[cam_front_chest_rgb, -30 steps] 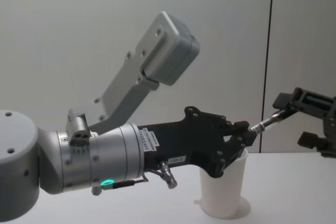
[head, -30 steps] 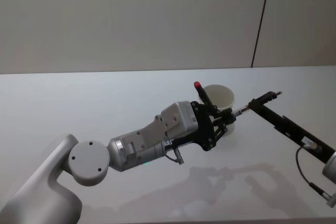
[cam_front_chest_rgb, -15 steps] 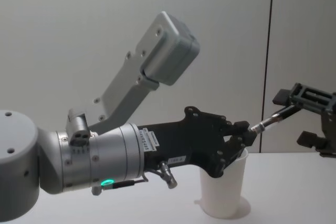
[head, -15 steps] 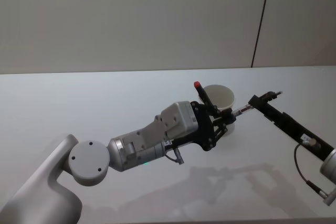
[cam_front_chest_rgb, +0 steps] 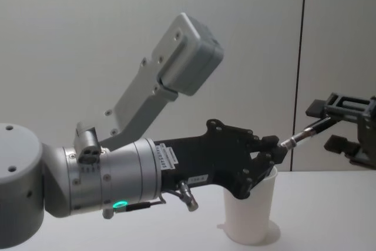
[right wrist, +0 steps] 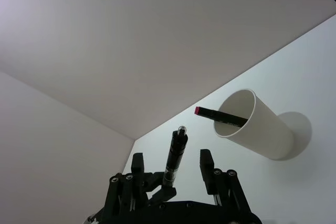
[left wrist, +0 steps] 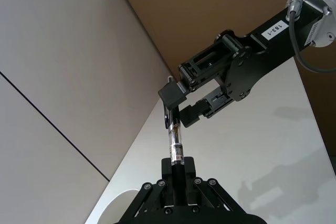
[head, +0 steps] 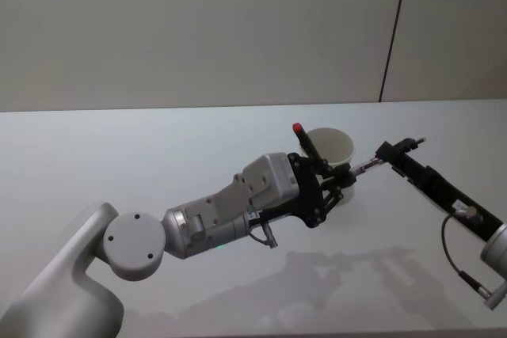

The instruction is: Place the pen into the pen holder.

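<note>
Soft, even light — faint arm shadows on the table (head: 119,156), sharp focus.

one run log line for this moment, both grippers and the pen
left gripper: shut on pen | right gripper: open around pen's far end | pen holder: upright on table, holds red-capped pen

Right gripper (left wrist: 181,102) housing, white sticker: reads "183-1", printed in dark characters, seen in the left wrist view.
Pen (left wrist: 175,139) barrel: carries a small band of dark print, too fine to read.
Left gripper (cam_front_chest_rgb: 271,152) body, white label strip near the wrist joint: holds rows of small print in the chest view, not legible.
Pen holder (cam_front_chest_rgb: 251,210): plain white, no lettering can be read on it.
</note>
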Robot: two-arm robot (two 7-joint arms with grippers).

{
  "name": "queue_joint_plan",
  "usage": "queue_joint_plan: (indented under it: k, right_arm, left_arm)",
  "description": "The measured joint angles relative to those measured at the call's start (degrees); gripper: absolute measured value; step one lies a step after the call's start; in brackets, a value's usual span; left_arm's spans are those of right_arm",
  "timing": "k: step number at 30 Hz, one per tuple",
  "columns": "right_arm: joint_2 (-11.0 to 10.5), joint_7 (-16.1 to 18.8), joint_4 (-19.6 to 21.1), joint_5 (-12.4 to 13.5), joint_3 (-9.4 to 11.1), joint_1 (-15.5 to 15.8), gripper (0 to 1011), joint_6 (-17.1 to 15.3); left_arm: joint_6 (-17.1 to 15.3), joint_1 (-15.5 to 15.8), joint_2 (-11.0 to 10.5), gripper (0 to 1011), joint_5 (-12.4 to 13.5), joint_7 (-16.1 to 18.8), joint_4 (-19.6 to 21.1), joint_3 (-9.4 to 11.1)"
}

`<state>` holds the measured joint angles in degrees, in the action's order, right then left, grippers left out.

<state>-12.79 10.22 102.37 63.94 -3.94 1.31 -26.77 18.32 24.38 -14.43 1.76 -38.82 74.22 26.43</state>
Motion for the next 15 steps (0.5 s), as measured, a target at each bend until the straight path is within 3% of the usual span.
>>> queue_joint_plan:
  k: [3,14,15]
  right_arm:
    - [-0.1,0.2,0.1,0.2,-0.1,0.1,636,0.5]
    - [-0.4,1.5,0.9,1.1,-0.7,0.7,248,3.5]
    - [-0.4,1.5,0.9,1.1,-0.7,0.8,248,3.7]
  left_arm:
    - [0.0,0.0,0.0,138,0.0,0.0,0.0,0.0]
    - [0.0,0.0,0.0,138,0.0,0.0,0.0,0.0]
    - [0.0,0.0,0.0,138,0.0,0.0,0.0,0.0]
